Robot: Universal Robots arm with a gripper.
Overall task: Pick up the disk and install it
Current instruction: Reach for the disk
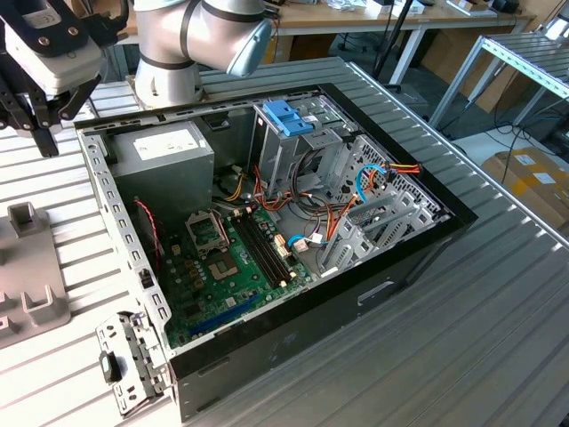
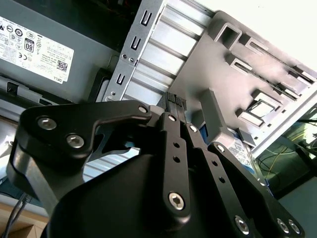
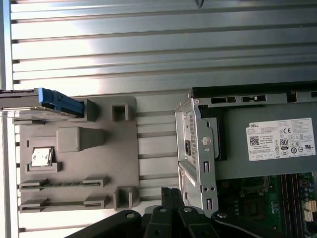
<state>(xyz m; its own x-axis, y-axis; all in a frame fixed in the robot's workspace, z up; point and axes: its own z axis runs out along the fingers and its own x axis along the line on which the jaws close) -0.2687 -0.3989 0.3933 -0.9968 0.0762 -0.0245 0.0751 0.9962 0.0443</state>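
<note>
Bright even light, white glare past the grey tray [image 2: 213,64], computer case [image 1: 373,294] interior shadowed.

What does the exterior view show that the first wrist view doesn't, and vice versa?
Exterior view adds: the arm's base, the drive cage topped by a light-blue latch piece, the bundled cables, and a loose metal bracket beside the case.
First wrist view adds: the disk, slotted on edge at the border of the grey fixture, and a small silver chip in a recess.
Both share: the fixture, power supply, motherboard, and the gripper, shut and empty, apart from the disk.
</note>
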